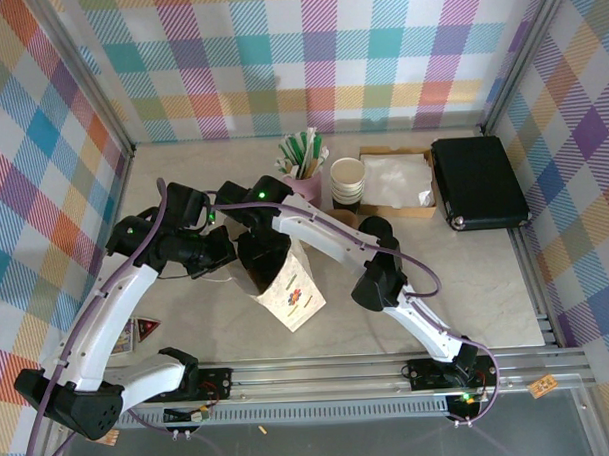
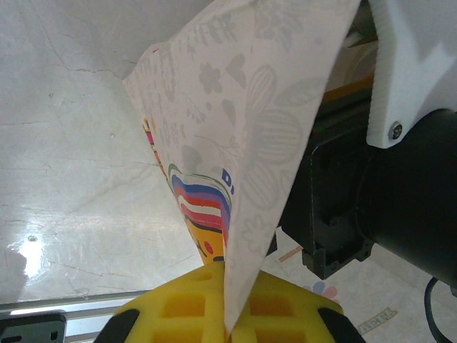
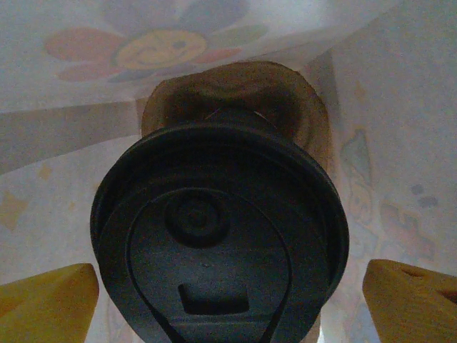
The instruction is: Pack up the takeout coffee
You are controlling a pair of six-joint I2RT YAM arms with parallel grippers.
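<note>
On the left, we see the left gripper (image 2: 228,319) with its yellow pads pressed together on the edge of a white paper bag with a colourful flower print (image 2: 243,107). The sheet runs straight down between the two pads. In the top view this bag (image 1: 292,293) stands on the pale marbled table (image 1: 467,282), near the middle and slightly left. Its dark mouth faces up, and the right arm reaches in from the right.

Inside the bag sits the takeout coffee, a small paper cup under a round black plastic lid (image 3: 214,236), with printed bag walls on every side. Brown paper shows just beyond the lid. The cup stands upright. The right gripper (image 3: 228,304) is spread wide, one yellow finger (image 3: 46,304) on each side of the lid, and the right-hand one is clearly apart from it.

Farther right, along the far edge, stand a pink holder of green and white sticks (image 1: 304,163), a stack of lidless cream cups (image 1: 348,181), a cardboard tray of white napkins (image 1: 398,177) and a black rectangular case (image 1: 478,182).
</note>
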